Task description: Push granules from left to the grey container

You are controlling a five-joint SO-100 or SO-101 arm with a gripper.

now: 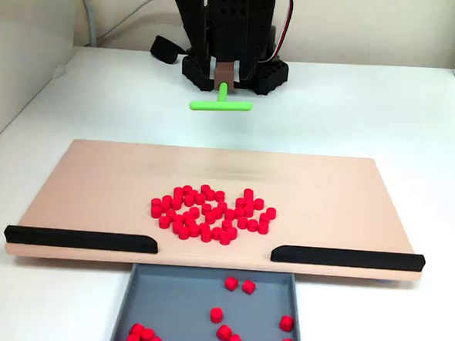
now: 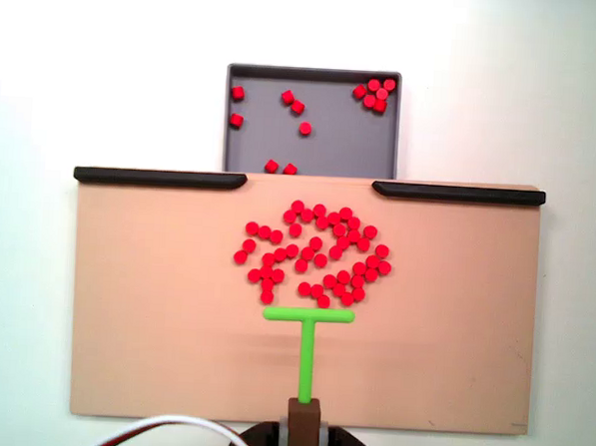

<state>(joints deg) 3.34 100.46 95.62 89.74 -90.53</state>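
Note:
A pile of red granules (image 1: 213, 212) (image 2: 311, 259) lies in the middle of the tan board (image 1: 95, 186) (image 2: 154, 305). Several more lie scattered in the grey container (image 1: 173, 298) (image 2: 332, 145), which sits against the board's edge at the gap between two black strips. My gripper (image 1: 225, 71) (image 2: 304, 423) is shut on the stem of a green T-shaped pusher (image 1: 221, 104) (image 2: 308, 333). In a fixed view the pusher hangs above the board's far edge. In the other its crossbar lies just on the arm's side of the pile.
Black strips (image 1: 80, 239) (image 1: 346, 257) (image 2: 160, 177) (image 2: 460, 193) line the board's edge on either side of the gap. The arm's black base (image 1: 233, 70) stands behind the board. A white cable (image 1: 90, 15) runs along the wall. White tabletop surrounds the board.

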